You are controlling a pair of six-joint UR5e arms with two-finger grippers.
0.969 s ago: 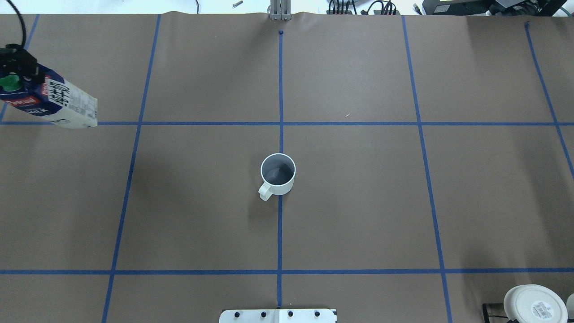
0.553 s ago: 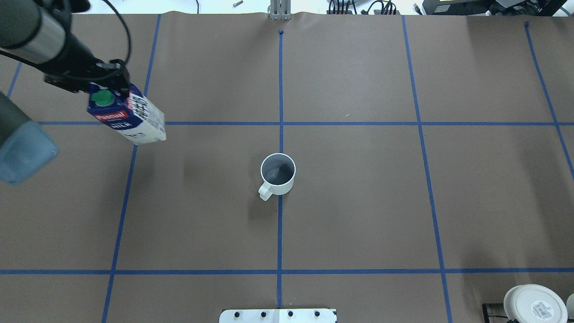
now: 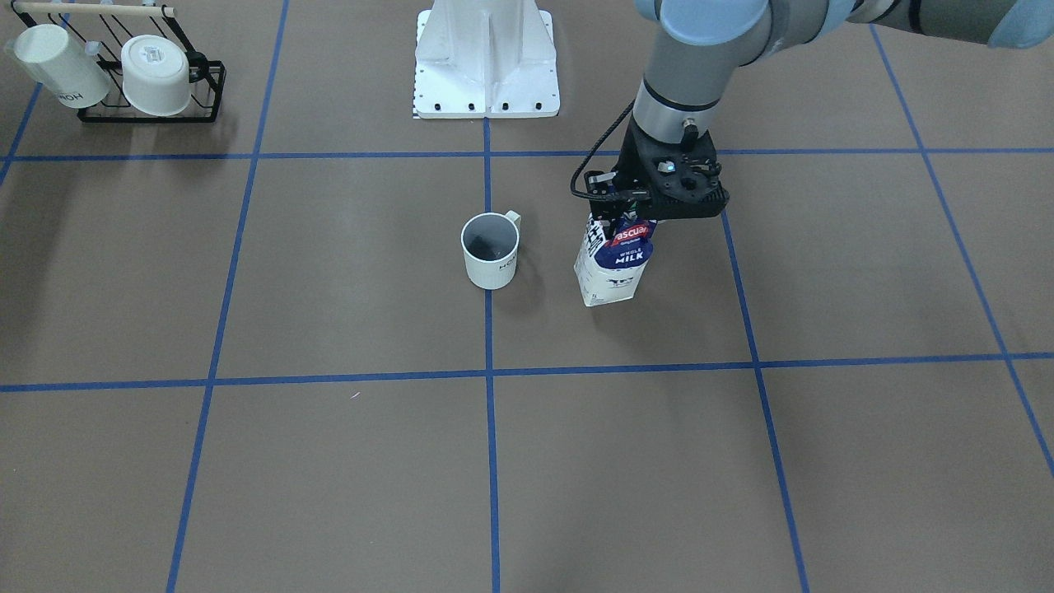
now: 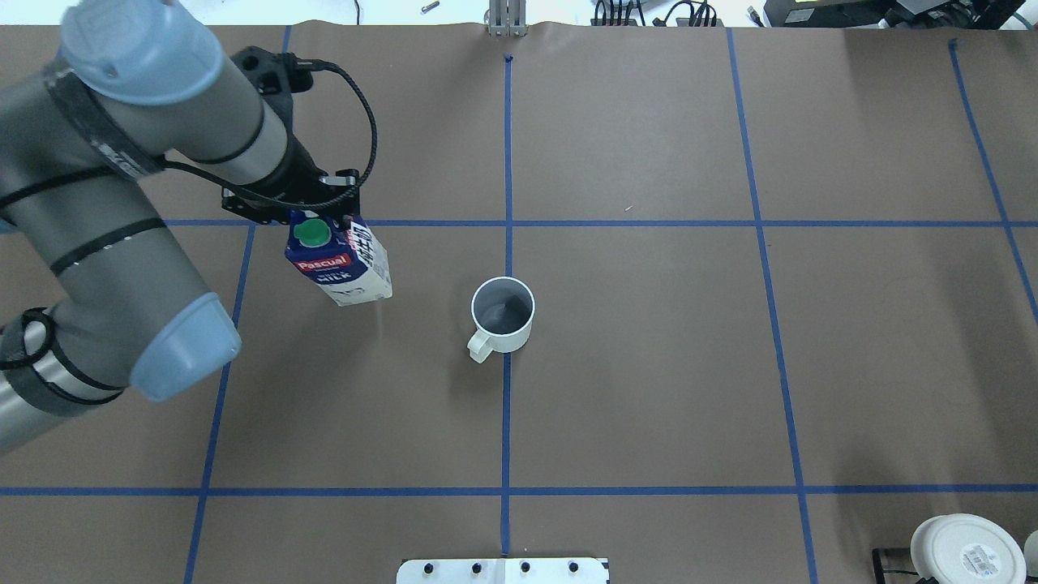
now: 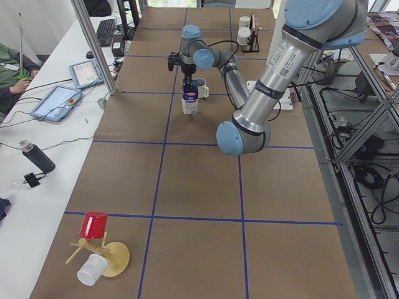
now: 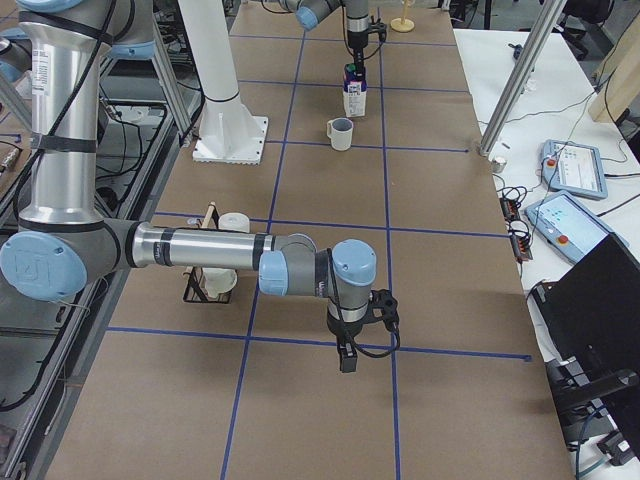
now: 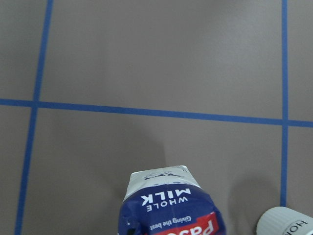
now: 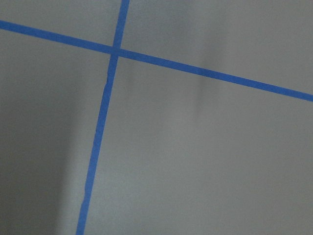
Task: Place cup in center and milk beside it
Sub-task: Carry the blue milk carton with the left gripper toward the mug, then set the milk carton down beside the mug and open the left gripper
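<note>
The cup [image 4: 503,312] is a small white mug with a dark grey inside. It stands upright on the central blue tape line, also in the front view [image 3: 491,249], with its handle toward the robot. My left gripper [image 4: 319,217] is shut on the top ridge of the milk [image 4: 340,266], a white and blue Pascual carton with a green cap. The carton hangs slightly tilted to the cup's left, about a carton's width away [image 3: 613,265]; I cannot tell if its base touches the table. My right gripper [image 6: 347,356] hangs low over the table near the robot's right end; I cannot tell if it is open or shut.
A black rack [image 3: 148,115] near the robot's right side holds two white cups, one a wider plain cup with a sticker [image 4: 965,550]. The robot's white base plate [image 3: 486,74] is on the near side of the cup. A red cup on a wooden stand [image 5: 93,225] stands at the left end.
My left arm has carried the milk from the table's far left edge rightward and nearer, to just left of the cup. The cup has not moved.
</note>
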